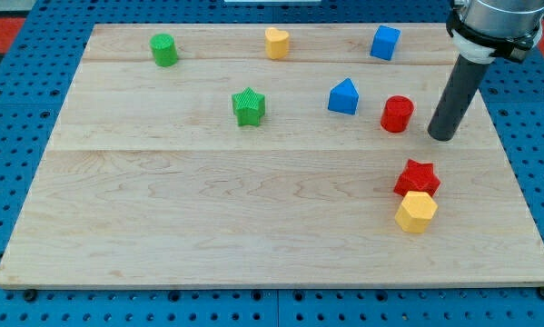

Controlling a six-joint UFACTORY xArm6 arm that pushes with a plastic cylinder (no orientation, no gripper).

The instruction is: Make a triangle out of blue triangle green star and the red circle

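Note:
The blue triangle (343, 97) lies right of the board's middle, toward the view's top. The red circle (397, 113) stands just right of it, a small gap between them. The green star (248, 106) lies further left, well apart from both. My tip (442, 136) rests on the board just right of the red circle, a short gap away and not touching it. The dark rod rises from it toward the view's top right.
A green cylinder (164, 49), a yellow heart-like block (277, 42) and a blue cube (385, 42) stand along the top edge. A red star (417, 178) and a yellow hexagon (416, 212) touch each other at lower right. The wooden board (208, 218) sits on a blue pegboard.

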